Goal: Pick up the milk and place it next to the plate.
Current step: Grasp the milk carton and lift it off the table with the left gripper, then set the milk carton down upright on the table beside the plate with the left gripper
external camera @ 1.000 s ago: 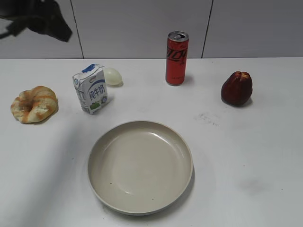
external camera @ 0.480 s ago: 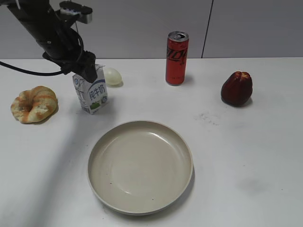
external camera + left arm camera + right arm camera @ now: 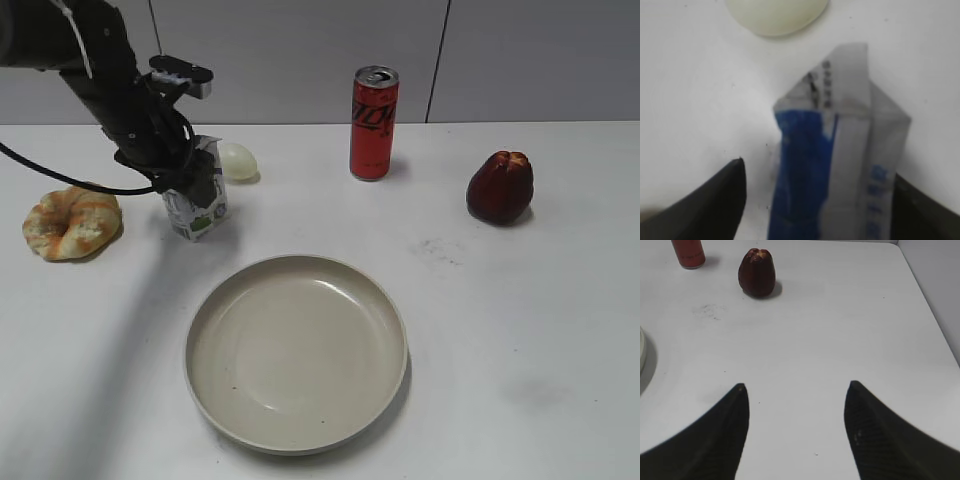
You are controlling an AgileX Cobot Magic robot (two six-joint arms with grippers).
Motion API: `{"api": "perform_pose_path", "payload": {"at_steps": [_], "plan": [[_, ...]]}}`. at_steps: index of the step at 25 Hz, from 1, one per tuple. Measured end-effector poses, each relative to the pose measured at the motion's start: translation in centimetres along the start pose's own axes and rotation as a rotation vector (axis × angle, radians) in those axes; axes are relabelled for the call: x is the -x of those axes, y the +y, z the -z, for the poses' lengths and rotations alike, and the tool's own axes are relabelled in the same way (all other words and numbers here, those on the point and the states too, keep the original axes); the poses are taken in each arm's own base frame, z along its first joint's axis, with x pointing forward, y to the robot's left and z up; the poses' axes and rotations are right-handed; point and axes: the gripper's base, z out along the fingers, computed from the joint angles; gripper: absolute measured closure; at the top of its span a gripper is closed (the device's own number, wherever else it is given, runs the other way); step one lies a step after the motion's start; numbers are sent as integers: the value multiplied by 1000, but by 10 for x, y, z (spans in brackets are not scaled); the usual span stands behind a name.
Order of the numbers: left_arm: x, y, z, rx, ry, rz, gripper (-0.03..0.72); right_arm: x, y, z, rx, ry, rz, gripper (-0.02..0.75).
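Note:
The milk (image 3: 207, 212), a small white carton with a blue gabled top, stands upright left of centre, behind the plate (image 3: 296, 352). My left gripper (image 3: 190, 178) has come down over the carton's top and hides most of it. In the left wrist view the carton (image 3: 840, 170) sits between the two dark fingers; the left finger (image 3: 725, 200) stands clear of it and the right one is at its edge, so the jaws are open. My right gripper (image 3: 797, 385) is open and empty over bare table, out of the exterior view.
A pale egg (image 3: 238, 160) lies just behind the milk and shows in the left wrist view (image 3: 775, 15). A bread ring (image 3: 72, 220) lies at the left. A red can (image 3: 374, 110) stands at the back. A dark red fruit (image 3: 500, 187) sits at the right.
My left arm has swung in from the upper left and lowered onto the milk, its fingers now on both sides of the carton. The carton and the other things have not moved.

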Motion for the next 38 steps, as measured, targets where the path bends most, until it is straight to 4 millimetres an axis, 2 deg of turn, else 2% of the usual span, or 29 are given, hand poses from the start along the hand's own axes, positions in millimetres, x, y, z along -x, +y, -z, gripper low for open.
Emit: {"api": "perform_pose_path", "payload": {"at_steps": [6, 8, 17, 20, 23, 25, 28, 38], "plan": [[0, 0, -3, 0, -3, 2, 337, 0, 0, 0, 0, 0, 0, 279], [0, 0, -3, -1, -3, 2, 372, 0, 0, 0, 0, 0, 0, 279], [1, -3, 6, -20, 31, -5, 381, 0, 0, 0, 0, 0, 0, 279], [5, -6, 26, -21, 13, -16, 381, 0, 0, 0, 0, 0, 0, 279], [13, -19, 51, -15, -33, -50, 381, 0, 0, 0, 0, 0, 0, 279], [18, -34, 65, -22, -58, -83, 381, 0, 0, 0, 0, 0, 0, 279], [22, -67, 79, -68, -62, -137, 381, 0, 0, 0, 0, 0, 0, 279], [19, -214, 77, -247, -63, -246, 381, 0, 0, 0, 0, 0, 0, 279]]}}
